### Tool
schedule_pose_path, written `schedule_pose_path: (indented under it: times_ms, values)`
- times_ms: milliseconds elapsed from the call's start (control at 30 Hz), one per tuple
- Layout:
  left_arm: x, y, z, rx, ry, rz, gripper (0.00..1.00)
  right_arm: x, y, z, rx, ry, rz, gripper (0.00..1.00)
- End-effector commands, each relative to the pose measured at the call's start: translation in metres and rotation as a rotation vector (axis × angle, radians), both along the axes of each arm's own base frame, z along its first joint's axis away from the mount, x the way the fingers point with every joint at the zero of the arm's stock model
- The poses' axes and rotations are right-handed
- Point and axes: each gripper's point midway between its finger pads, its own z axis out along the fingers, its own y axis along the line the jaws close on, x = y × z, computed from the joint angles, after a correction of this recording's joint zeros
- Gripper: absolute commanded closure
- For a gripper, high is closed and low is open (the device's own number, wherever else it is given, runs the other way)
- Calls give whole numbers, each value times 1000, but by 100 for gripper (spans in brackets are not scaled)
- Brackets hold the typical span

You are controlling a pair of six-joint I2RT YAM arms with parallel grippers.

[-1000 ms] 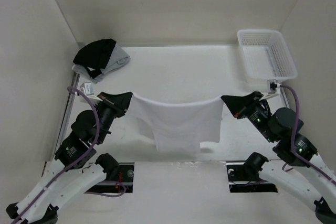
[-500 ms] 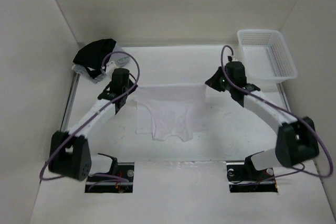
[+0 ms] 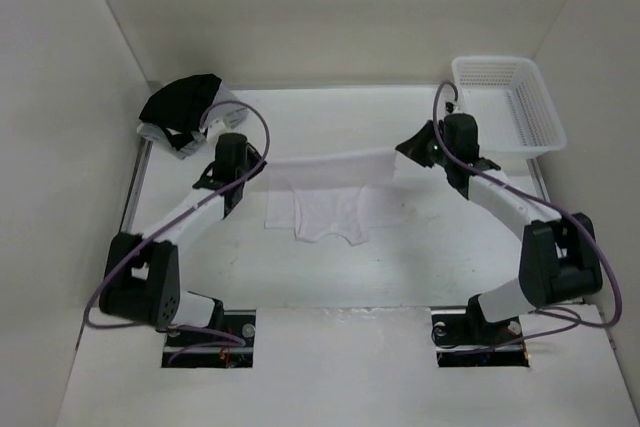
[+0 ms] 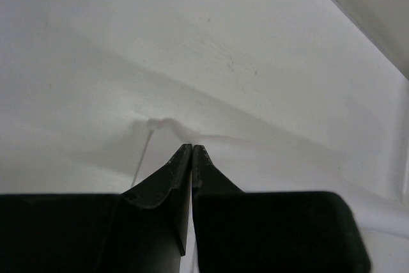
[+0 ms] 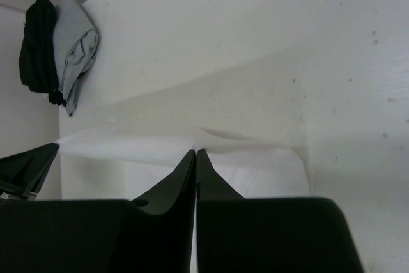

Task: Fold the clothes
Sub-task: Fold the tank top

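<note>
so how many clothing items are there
2: the T-shirt stretched out mid-table, and a black-grey bundle in the far left corner, which may hide more.

I'm running a robotics lab booth: a plain white tabletop (image 3: pixel 330 117) boxed in on three sides by blank white wall panels (image 3: pixel 330 17). A white-and-black left robot arm (image 3: pixel 190 212) and its twin right robot arm (image 3: pixel 505 202) rise from cut-out mounts (image 3: pixel 210 332) at the near edge, loose purple cables (image 3: pixel 264 139) looping off them. The props sit at the far corners: a white plastic mesh basket (image 3: pixel 510 107) and a black and grey garment bundle (image 3: pixel 180 112).
</note>
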Motion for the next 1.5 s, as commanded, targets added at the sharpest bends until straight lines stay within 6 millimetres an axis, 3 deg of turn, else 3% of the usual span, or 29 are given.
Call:
schedule_pose_path:
  times_ms: [0, 200, 333, 667, 733, 900, 1000, 1067, 1200, 1267, 1367, 1467]
  values:
    - [-34, -3, 14, -38, -100, -5, 98, -25, -5, -2, 46, -36, -16, 98]
    - [-95, -10, -10, -32, -96, -27, 98, -89, -3, -38, 22, 3, -13, 100]
    - [-118, -6, -29, -19, -80, -9, 98, -123, 4, -62, 9, 50, 0, 100]
    - [-149, 5, -82, -15, 32, 7, 96, -165, -9, -120, -49, 187, -39, 100]
    - [-152, 7, -88, -13, 49, 11, 91, -164, -12, -124, -52, 189, -49, 95]
    - [-157, 14, -95, -5, 75, 28, 72, -144, -18, -104, -53, 109, -67, 62]
    - [-156, 19, -88, -11, 51, 40, 70, -132, -11, -100, -28, 99, -47, 56]
    - [-155, 21, -81, -18, 26, 50, 70, -124, -7, -109, -29, 122, -37, 54]
    - [-155, 24, -75, -28, 13, 53, 70, -113, -1, -130, 18, 175, -22, 58]
    - [-154, 23, -73, -30, 11, 50, 70, -111, 10, -132, 77, 190, 11, 66]
    - [-151, 19, -67, -40, -3, 39, 70, -101, 3, -121, 121, 162, -38, 93]
    - [-149, 6, -59, -47, -12, 3, 70, -93, -19, -100, 101, 99, -126, 100]
